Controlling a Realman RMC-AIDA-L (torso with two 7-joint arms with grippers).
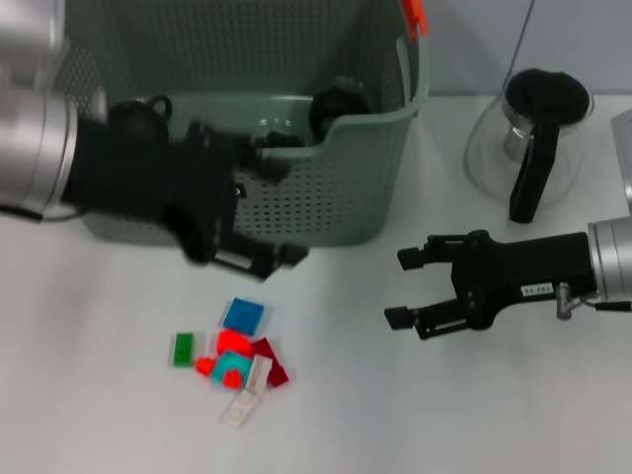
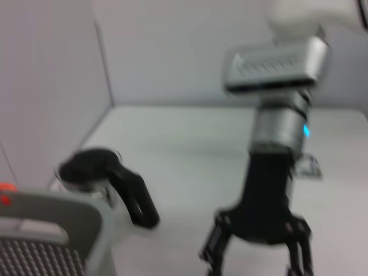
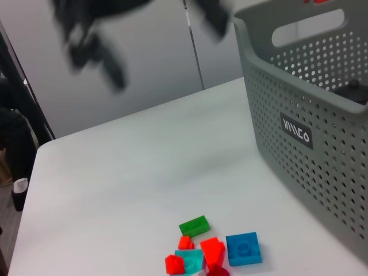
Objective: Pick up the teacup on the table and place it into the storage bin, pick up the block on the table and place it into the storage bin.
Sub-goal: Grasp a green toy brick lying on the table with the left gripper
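While the left gripper (image 1: pixel 265 212) hangs blurred over the near front wall of the storage bin (image 1: pixel 326 202), its dark fingers span the perforated wall, one just below the rim and one at the wall's bottom edge; whether the jaws hold anything cannot be told through the blur. Inside the bin, close to those fingers, a clear glass rim that looks like the teacup (image 1: pixel 276 132) shows just behind the front wall, and two dark rounded items lie farther back. An orange handle clip (image 1: pixel 414 17) sits on the bin's far right edge, and in the right wrist view a black label with white lettering (image 3: pixel 296 131) marks the perforated side.

On the white surface (image 1: pixel 118 415), near and slightly left of the bin, lies a loose cluster of blocks: a blue square block (image 1: pixel 243 315) at the far end, a green block (image 1: pixel 184 350) off to the left, red and teal pieces bunched in the middle (image 1: pixel 232 360), and a pale one at the near end. The cluster lies below and nearer than the left gripper, apart from it.

The right gripper (image 1: pixel 405 287) hovers over bare surface to the right of the bin, jaws spread wide and holding nothing, well apart from the blocks. Beyond it stands a glass carafe with a black handle (image 1: pixel 528 143)
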